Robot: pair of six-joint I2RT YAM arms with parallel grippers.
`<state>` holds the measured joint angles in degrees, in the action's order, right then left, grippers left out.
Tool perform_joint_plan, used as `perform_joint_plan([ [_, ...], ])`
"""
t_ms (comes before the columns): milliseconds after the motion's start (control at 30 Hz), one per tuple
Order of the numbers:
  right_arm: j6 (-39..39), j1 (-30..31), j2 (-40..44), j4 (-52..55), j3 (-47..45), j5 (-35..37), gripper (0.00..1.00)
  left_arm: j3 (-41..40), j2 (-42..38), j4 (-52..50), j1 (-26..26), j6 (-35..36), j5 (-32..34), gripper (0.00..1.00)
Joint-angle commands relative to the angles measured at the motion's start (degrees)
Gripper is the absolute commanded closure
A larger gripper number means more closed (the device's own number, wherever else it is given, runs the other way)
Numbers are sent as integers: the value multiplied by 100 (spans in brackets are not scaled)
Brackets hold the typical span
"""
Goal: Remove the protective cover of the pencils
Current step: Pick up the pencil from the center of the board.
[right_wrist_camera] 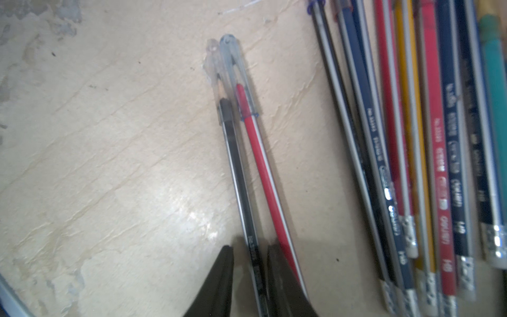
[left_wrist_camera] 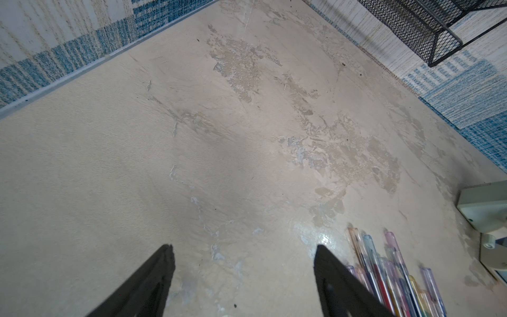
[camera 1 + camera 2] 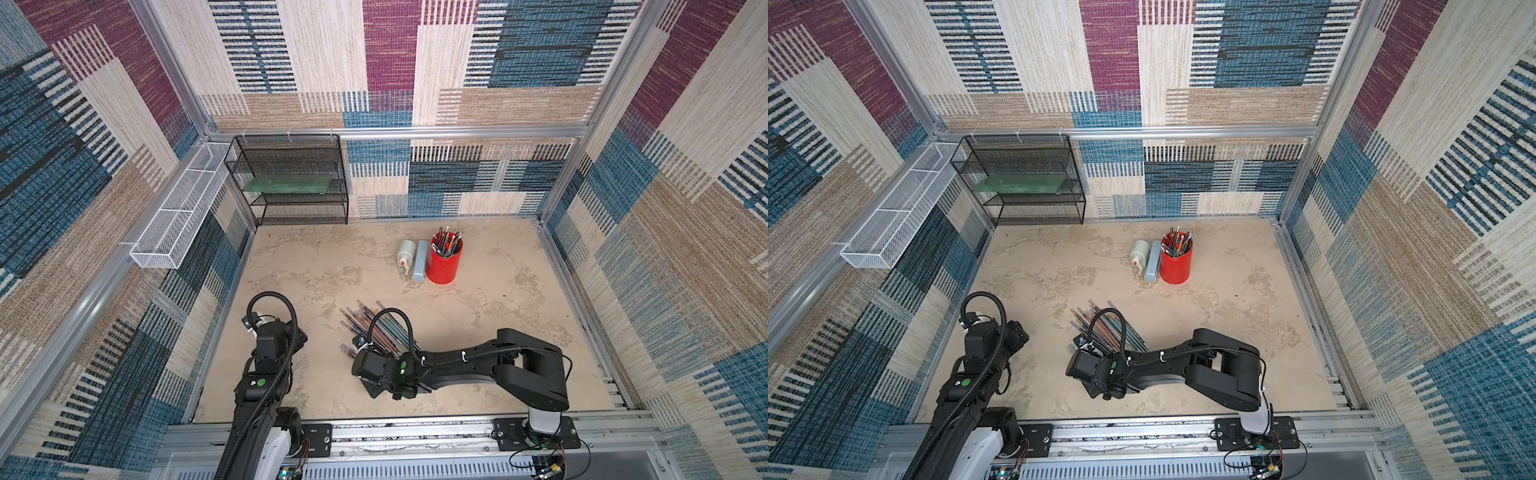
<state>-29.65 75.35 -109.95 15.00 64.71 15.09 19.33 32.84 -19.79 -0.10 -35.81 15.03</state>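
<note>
Straddling a capped black pencil [image 1: 236, 164], right gripper [image 1: 249, 247] fingers are sitting slightly apart, needing clamping. Left gripper [image 2: 244, 247] is hovering spread, empty

In both top views the right arm [image 3: 457, 365] covers the near ends of the pencils [image 3: 361, 322], and its wrist hides the right gripper [image 1: 249, 248] completely. In the right wrist view the picture's edge cuts off both fingers and the black pencil [image 1: 238, 170] running between them, so whether the pads touch it cannot be told (a thin gap shows on one side). The print on the neighbouring shafts is smeared. In the left wrist view the fingers of the left gripper [image 2: 244, 247], the pencil pile and a pale green object [image 2: 485, 205] are cropped. The sticks in the red cup [image 3: 444, 266] are too small to tell apart.
</note>
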Motion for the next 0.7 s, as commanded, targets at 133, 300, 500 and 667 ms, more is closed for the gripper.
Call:
perform_joint_plan([
  [133,190,19,-141,-58,33,-233,80,39,-9,116,7,-38,35,19],
  [300,348,34,-258,-94,111,-320,83,43,-32,103,10,-52,44,20],
  [500,555,71,-571,-14,450,-330,90,36,-80,68,9,-75,71,18],
  [667,731,63,-804,41,875,-392,95,247,-92,-304,10,-141,249,13],
])
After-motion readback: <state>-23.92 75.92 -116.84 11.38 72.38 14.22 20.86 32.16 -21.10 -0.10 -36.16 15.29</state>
